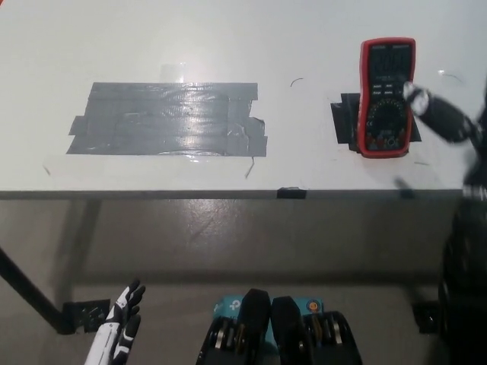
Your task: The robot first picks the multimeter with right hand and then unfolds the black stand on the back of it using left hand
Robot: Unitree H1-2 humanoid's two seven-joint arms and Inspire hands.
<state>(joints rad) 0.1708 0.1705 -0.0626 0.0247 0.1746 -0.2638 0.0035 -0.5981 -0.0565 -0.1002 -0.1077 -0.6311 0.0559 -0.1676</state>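
White table (pixel 228 38), grey taped patch (pixel 167 119)

One head camera looks steeply down from above the near edge of the white worktop (pixel 228 38), showing its front part and the floor (pixel 228 236) below.

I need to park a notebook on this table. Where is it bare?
Bare table lies behind the grey tape patch and between it and the multimeter. It is crowded on the right, where the black robot hand reaches the multimeter.
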